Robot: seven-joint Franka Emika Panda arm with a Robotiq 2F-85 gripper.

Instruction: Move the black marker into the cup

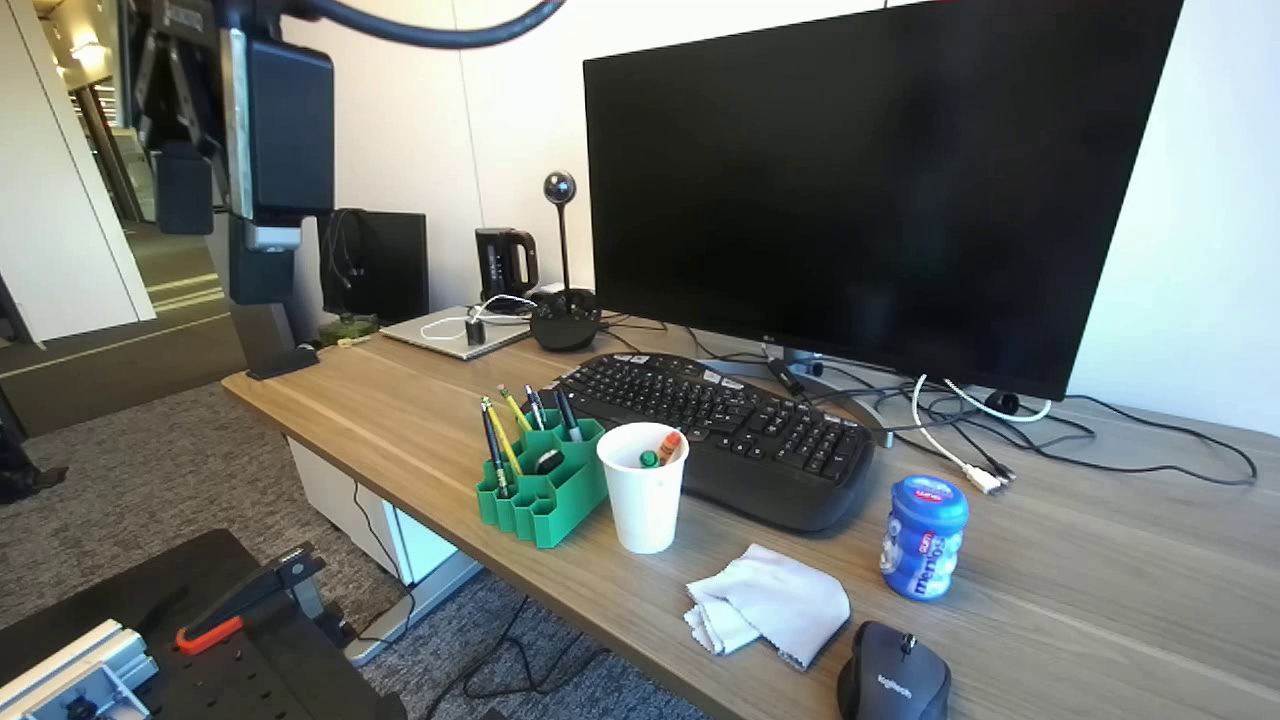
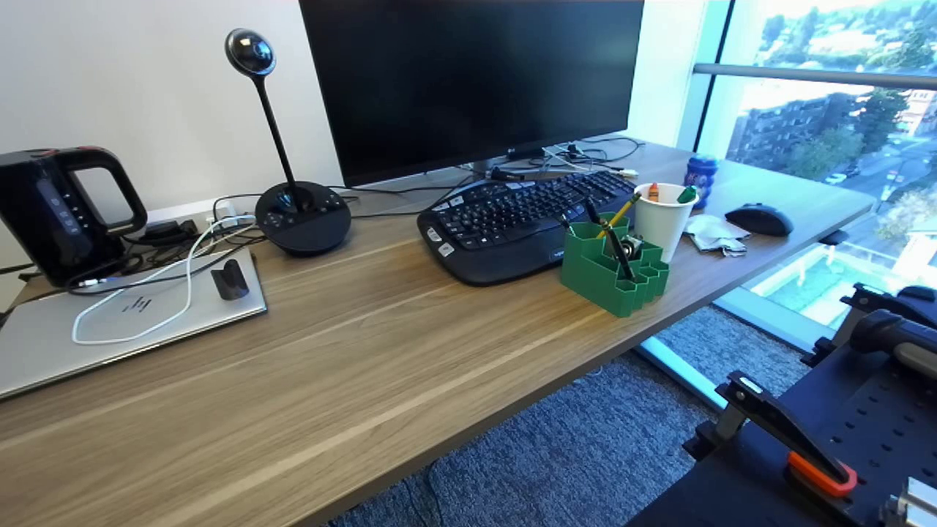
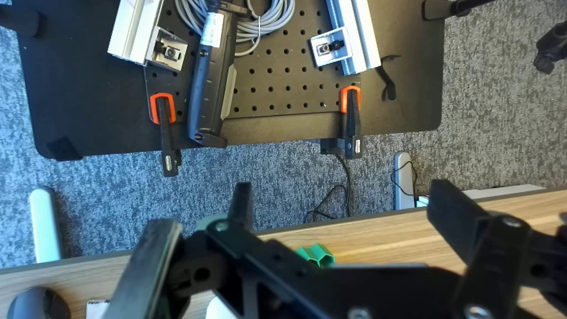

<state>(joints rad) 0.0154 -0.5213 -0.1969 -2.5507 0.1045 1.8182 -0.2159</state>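
The white paper cup [image 1: 643, 505] stands upright on the desk beside the green organizer [image 1: 570, 500]. An orange crayon [image 1: 670, 445] and a green marker [image 1: 650, 459] stick out of it. In another exterior view the cup [image 2: 661, 223] is just behind the organizer [image 2: 596, 274]. The organizer holds yellow pencils and several dark pens, such as a dark pen [image 1: 567, 415] and a tilted black one [image 2: 621, 252]. I cannot tell which is the black marker. My gripper [image 3: 342, 195] is open and empty, high above the desk edge. The wrist view shows only corners of the organizer [image 3: 322, 256] and cup [image 3: 219, 310].
A black keyboard [image 1: 700, 420] lies behind the cup, under a large monitor [image 1: 860, 180]. A white cloth [image 1: 770, 605], a mouse [image 1: 893, 675] and a blue gum container [image 1: 925, 540] are to the right. A webcam stand [image 2: 304, 219] and laptop [image 2: 139, 307] are at the far end.
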